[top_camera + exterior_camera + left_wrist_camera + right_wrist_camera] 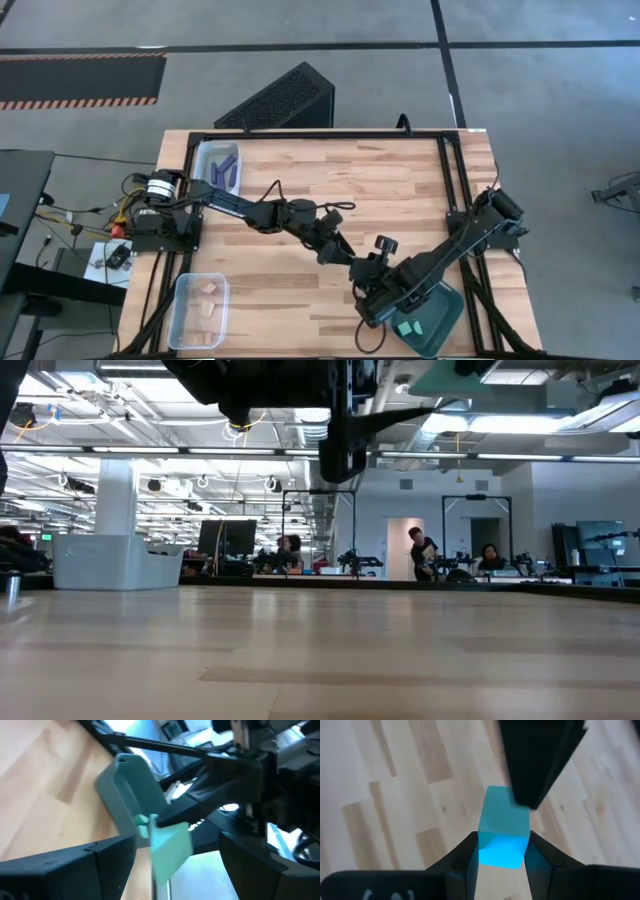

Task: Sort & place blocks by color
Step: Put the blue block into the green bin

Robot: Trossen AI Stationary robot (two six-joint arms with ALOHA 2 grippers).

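Observation:
A light teal cube hangs above the wooden table, with my right gripper shut on it, just left of the dark teal tray. My left gripper is open; its fingers stand on either side of the same cube, and one of them shows just beyond it. Whether it touches the cube, I cannot tell. Two more teal cubes lie in the tray. Dark blue-purple bars lie in the far-left bin, and tan pieces lie in the near-left bin. My right gripper pinches the teal cube by two opposite side faces between its two fingers. The fingers slant downward from the table's right side. The cube is lifted clear of the table.
The clear bin with bars stands at the far left corner and the clear bin with tan pieces at the near left corner. Both arms meet over the table's near middle. Bare wood spreads across the far half.

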